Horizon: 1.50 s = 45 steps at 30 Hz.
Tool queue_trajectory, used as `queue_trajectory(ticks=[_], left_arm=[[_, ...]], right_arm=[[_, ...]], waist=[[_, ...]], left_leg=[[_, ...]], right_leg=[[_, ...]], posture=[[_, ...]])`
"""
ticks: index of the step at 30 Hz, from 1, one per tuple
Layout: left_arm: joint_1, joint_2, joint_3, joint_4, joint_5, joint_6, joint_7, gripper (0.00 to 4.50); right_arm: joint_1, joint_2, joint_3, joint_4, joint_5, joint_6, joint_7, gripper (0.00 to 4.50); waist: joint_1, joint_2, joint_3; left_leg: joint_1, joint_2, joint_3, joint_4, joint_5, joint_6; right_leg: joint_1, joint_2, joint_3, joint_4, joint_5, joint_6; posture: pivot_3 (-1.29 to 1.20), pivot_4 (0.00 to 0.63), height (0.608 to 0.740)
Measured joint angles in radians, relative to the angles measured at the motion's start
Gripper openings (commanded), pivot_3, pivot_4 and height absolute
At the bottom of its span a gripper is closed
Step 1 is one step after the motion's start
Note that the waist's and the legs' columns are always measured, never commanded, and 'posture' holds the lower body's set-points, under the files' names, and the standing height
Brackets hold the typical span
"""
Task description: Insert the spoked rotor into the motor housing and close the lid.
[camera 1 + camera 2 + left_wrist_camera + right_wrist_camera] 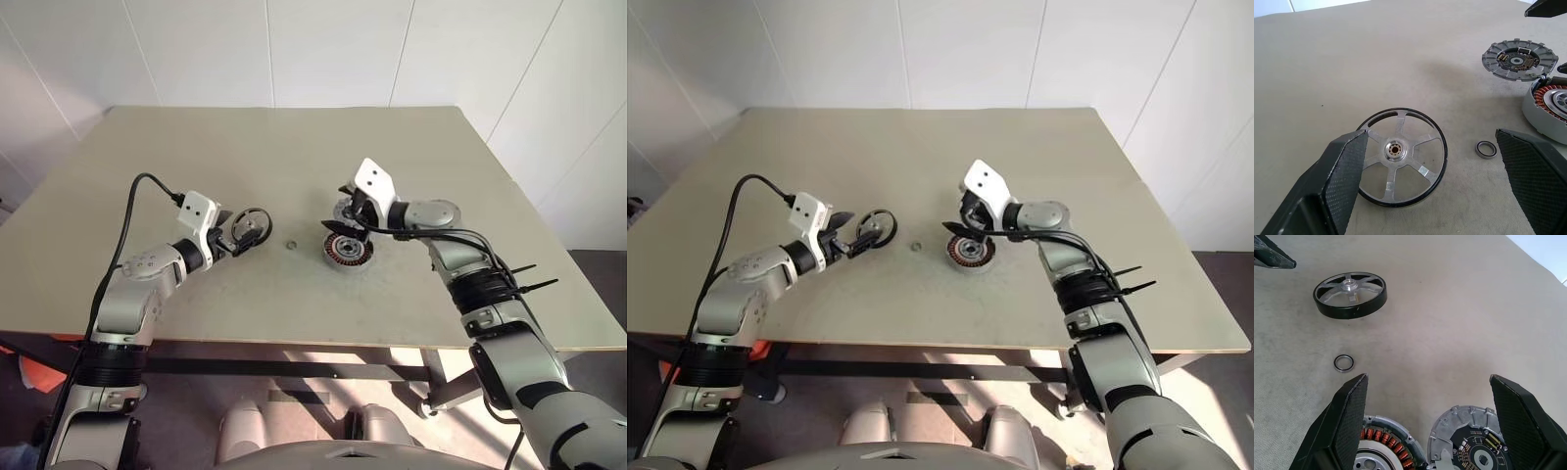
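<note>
Both end effectors stood with their fingers wide apart and held nothing. On the left side, the left end effector [238, 238] was low over the worktop [294, 147], and the spoked rotor [1400, 156] lay tilted on the surface between its two fingers, not yet touched by them as far as I could see. A small loose washer ring [1486, 149] lay near the rotor, between it and the motor housing [348, 252].

On the other side, the right end effector [350, 220] hovered over the housing, whose copper windings faced up. The lid [1518, 59] lay just beside the housing, with its dark inner side up.

To my judgement the rotor is light and stiff, a thin metal wheel with a black rim. Its spokes are thin, so I would not press on them. A better place to take it is across the outer rim, with one finger on each side. The rim looked smooth, so it may slip if the grip is weak, but it lay tilted, which makes it easier to get the fingers under.
</note>
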Motion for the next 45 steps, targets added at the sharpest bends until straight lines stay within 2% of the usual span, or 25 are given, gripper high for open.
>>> queue_trajectory(ticks=[33, 45], left_arm=[[0.009, -0.025, -0.019, -0.006, -0.002, 0.009, 0.007, 4.41], [-0.009, -0.08, -0.066, 0.0, -0.036, 0.092, -0.008, 4.41]], right_arm=[[-0.001, 0.005, 0.001, -0.003, 0.0, 0.002, -0.004, 4.48], [0.008, 0.003, 0.0, -0.015, 0.0, 0.006, -0.017, 4.48]], waist=[[0.0, 0.0, 0.0], [0.002, 0.0, 0.0]], left_leg=[[0.0, 0.0, 0.0, 0.0, 0.0, 0.0], [0.0, 0.0, 0.0, 0.0, 0.0, 0.0]], right_leg=[[0.0, 0.0, 0.0, 0.0, 0.0, 0.0], [0.0, 0.0, 0.0, 0.0, 0.0, 0.0]], posture=[[0.0, 0.0, 0.74], [0.0, 0.0, 0.74]])
